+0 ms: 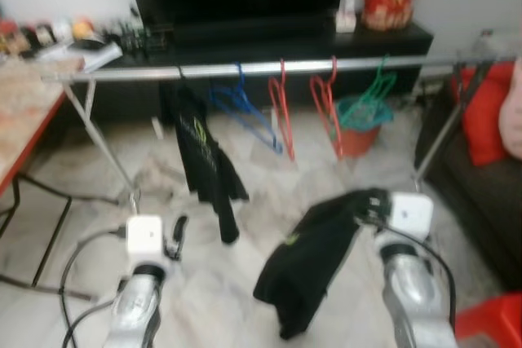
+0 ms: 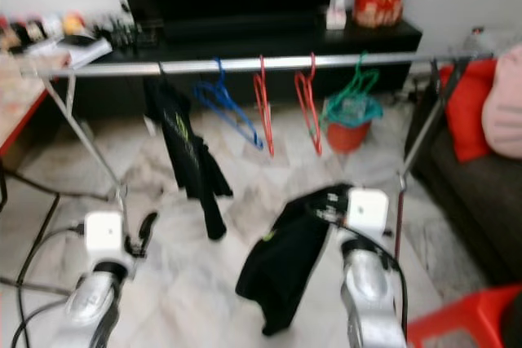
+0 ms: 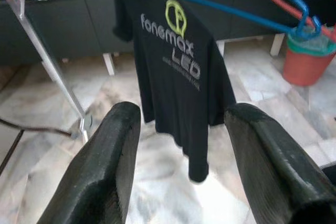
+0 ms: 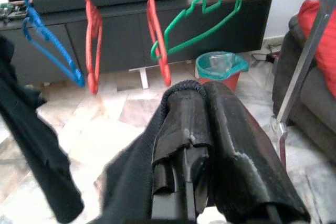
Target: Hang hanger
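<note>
Black cotton: one dark garment (image 1: 306,270), draped and pinched in the right hand (image 4: 194,129), whose fingers are closed on a fold of the cloth. It hangs limp below the wrist, low over the marble floor (image 1: 204,283).

Steel: one clothes rail (image 1: 269,68), long axis running straight across the view from the robot's left to its right, on splayed legs. It lies ahead of and above the right hand, well apart from it.

On the rail, left to right: a black printed shirt (image 1: 200,156), a blue hanger (image 1: 245,112), two red hangers (image 1: 281,112) side by side, a green hanger (image 1: 367,99). All four hangers are bare.

Left hand (image 3: 178,177): fingers spread wide, holding nothing, facing the hung shirt.

Relation for the coming move: the right hand is the carrying one, and it faces the stretch of rail around the red and green hangers. The garment likely has to rise and go forward, then settle across the rail's axis in a free gap.

Beyond: a dark TV cabinet (image 1: 245,46), an orange bin (image 1: 359,136), a sofa (image 1: 481,193) to the right, a desk (image 1: 24,112) to the left.
</note>
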